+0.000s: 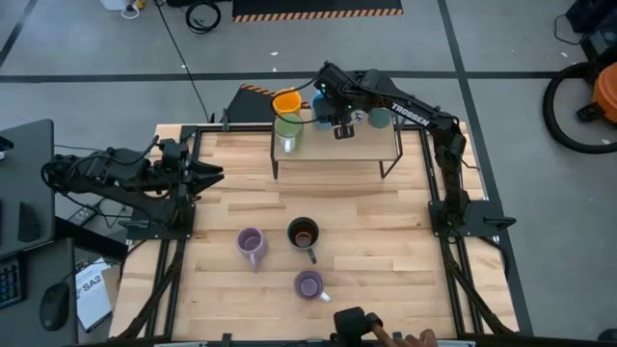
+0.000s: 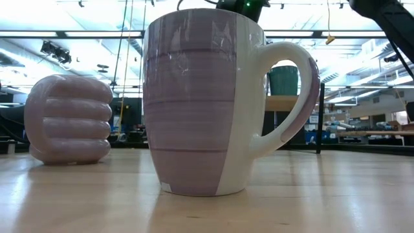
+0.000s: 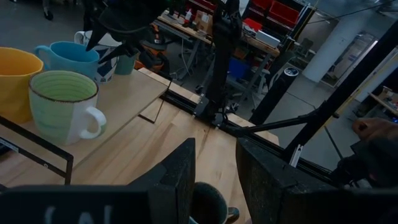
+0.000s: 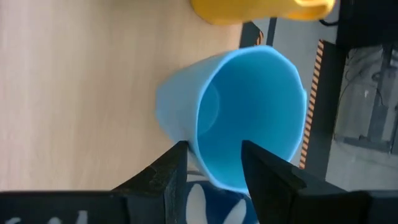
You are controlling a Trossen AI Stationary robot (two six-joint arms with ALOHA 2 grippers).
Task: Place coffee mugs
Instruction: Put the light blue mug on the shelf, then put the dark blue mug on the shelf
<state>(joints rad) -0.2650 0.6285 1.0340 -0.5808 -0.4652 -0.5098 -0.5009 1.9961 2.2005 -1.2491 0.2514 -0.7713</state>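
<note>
One stiff, slippery, breakable blue mug (image 4: 230,112) on the far shelf (image 1: 328,152); my right jaws (image 4: 211,163) straddle its rim, parted, not yet clamping.

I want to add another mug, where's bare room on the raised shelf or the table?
The shelf is bare in front of the teal mug; its left end is crowded by the green mug and orange mug. The table is bare right of the brown mug.
</note>
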